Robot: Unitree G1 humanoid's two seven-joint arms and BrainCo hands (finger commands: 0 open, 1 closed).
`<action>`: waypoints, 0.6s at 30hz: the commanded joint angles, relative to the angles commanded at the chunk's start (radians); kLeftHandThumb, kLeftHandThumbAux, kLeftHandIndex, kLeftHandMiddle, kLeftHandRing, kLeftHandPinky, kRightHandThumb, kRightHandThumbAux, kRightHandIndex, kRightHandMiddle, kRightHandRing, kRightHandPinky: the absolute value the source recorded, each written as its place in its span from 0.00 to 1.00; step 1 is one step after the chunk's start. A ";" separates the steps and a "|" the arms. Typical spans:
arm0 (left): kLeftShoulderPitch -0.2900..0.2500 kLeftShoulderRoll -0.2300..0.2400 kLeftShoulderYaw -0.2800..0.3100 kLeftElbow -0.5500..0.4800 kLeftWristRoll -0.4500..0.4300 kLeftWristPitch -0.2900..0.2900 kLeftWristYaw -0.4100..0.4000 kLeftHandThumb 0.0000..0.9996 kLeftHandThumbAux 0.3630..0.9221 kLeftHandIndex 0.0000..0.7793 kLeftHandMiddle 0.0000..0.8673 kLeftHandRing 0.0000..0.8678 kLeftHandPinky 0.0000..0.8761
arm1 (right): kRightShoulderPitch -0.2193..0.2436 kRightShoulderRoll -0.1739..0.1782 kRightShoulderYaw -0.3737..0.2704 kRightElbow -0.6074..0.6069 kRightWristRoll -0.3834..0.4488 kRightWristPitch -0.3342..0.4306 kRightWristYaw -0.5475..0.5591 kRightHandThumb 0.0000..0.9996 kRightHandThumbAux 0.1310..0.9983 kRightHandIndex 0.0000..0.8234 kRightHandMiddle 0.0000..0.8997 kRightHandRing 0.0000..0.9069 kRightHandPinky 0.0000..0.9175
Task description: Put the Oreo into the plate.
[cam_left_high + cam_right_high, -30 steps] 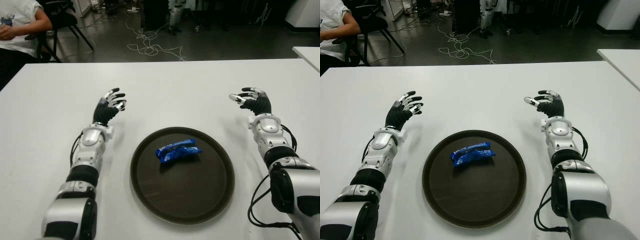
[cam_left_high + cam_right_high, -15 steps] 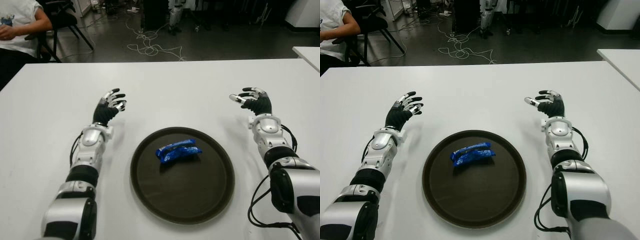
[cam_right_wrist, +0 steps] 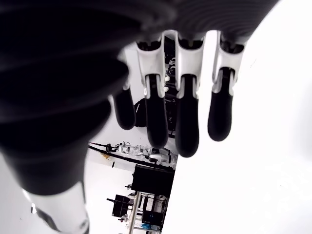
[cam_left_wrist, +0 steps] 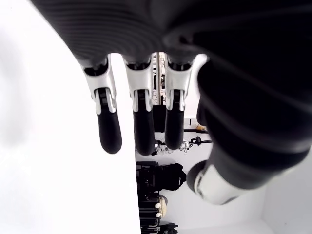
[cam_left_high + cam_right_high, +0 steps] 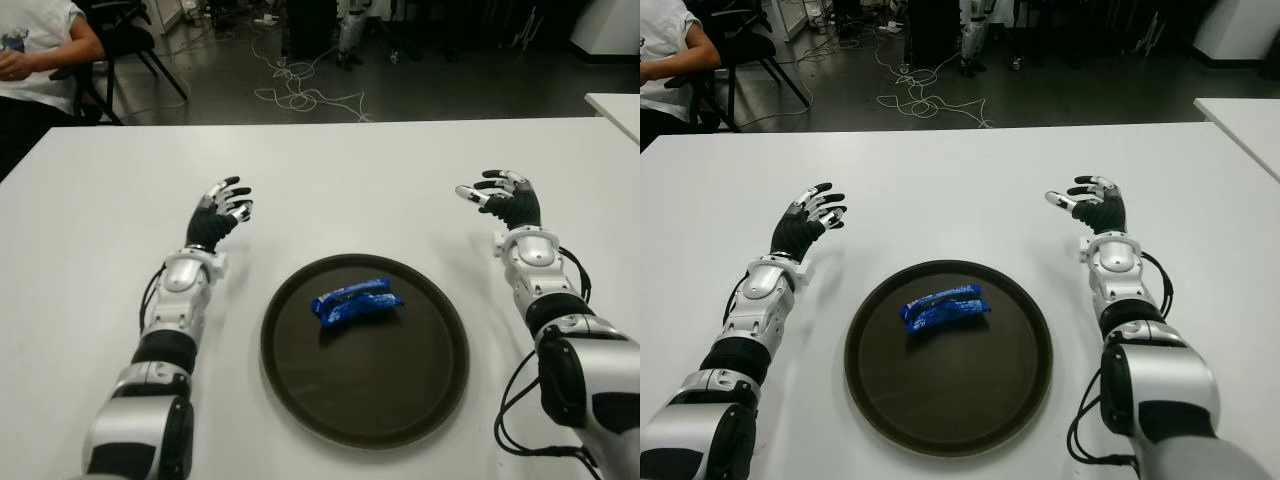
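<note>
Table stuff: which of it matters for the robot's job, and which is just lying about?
Part of the job:
- Oreo pack, lying in the plate
- plate
- left hand, open, left of the plate
- right hand, open, right of the plate

Just there:
- white table
- floor cables
- seated person

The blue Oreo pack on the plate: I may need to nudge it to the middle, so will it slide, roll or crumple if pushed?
The Oreo pack lies flat and long on the dark plate, so it would likely slide, not roll. Its glossy, creased wrapper suggests a light, slippery pack that dents easily. Both hands, left and right, are open beside the plate.
</note>
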 joint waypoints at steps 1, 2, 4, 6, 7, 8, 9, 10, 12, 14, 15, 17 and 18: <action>0.000 0.000 0.000 0.001 0.001 -0.001 0.001 0.25 0.81 0.23 0.30 0.30 0.36 | 0.011 0.003 -0.002 -0.021 0.005 -0.005 0.005 0.00 0.79 0.41 0.49 0.53 0.54; 0.000 0.000 0.001 0.002 0.000 -0.002 0.003 0.25 0.82 0.24 0.30 0.30 0.36 | 0.024 0.007 -0.004 -0.053 0.013 -0.007 0.013 0.00 0.79 0.41 0.49 0.53 0.55; -0.001 -0.001 0.003 0.004 -0.001 -0.003 0.004 0.25 0.83 0.24 0.30 0.30 0.36 | 0.058 0.017 -0.006 -0.115 0.025 -0.009 0.023 0.00 0.80 0.40 0.48 0.53 0.55; -0.001 -0.001 0.005 0.003 -0.004 -0.004 0.004 0.25 0.83 0.24 0.30 0.30 0.37 | 0.112 0.032 -0.006 -0.193 0.039 -0.016 0.030 0.00 0.80 0.40 0.49 0.53 0.55; 0.000 -0.002 0.006 0.001 -0.006 -0.004 0.004 0.25 0.83 0.24 0.31 0.30 0.37 | 0.139 0.039 -0.006 -0.231 0.045 -0.018 0.034 0.00 0.80 0.41 0.50 0.54 0.56; 0.001 -0.003 0.006 -0.001 -0.006 -0.005 0.004 0.24 0.82 0.25 0.31 0.30 0.37 | 0.172 0.044 -0.008 -0.270 0.051 -0.019 0.038 0.00 0.80 0.41 0.50 0.54 0.56; 0.003 -0.003 0.006 -0.004 -0.007 -0.006 0.002 0.24 0.82 0.25 0.31 0.30 0.37 | 0.222 0.052 -0.010 -0.314 0.059 -0.028 0.043 0.00 0.80 0.41 0.51 0.54 0.56; 0.004 -0.004 0.005 -0.005 -0.007 -0.008 0.000 0.24 0.83 0.25 0.31 0.30 0.36 | 0.256 0.056 -0.012 -0.345 0.064 -0.030 0.046 0.00 0.80 0.41 0.51 0.55 0.56; 0.006 -0.004 0.004 -0.007 -0.009 -0.009 -0.005 0.24 0.83 0.25 0.31 0.30 0.36 | 0.295 0.066 -0.013 -0.368 0.066 -0.035 0.040 0.00 0.80 0.40 0.51 0.55 0.54; 0.007 -0.005 0.005 -0.007 -0.011 -0.008 -0.008 0.24 0.84 0.24 0.30 0.29 0.36 | 0.304 0.073 -0.012 -0.370 0.062 -0.032 0.029 0.00 0.79 0.40 0.51 0.54 0.54; 0.007 -0.005 0.005 -0.007 -0.013 -0.007 -0.011 0.24 0.84 0.24 0.31 0.30 0.36 | 0.302 0.075 -0.012 -0.355 0.058 -0.033 0.020 0.00 0.79 0.40 0.51 0.54 0.54; 0.007 -0.006 0.006 -0.008 -0.015 -0.004 -0.013 0.24 0.84 0.24 0.31 0.31 0.37 | 0.295 0.074 -0.012 -0.332 0.051 -0.031 0.009 0.00 0.79 0.40 0.50 0.53 0.53; 0.008 -0.006 0.006 -0.009 -0.016 -0.003 -0.013 0.24 0.84 0.24 0.31 0.31 0.38 | 0.292 0.072 -0.012 -0.326 0.049 -0.028 0.006 0.00 0.79 0.40 0.49 0.53 0.53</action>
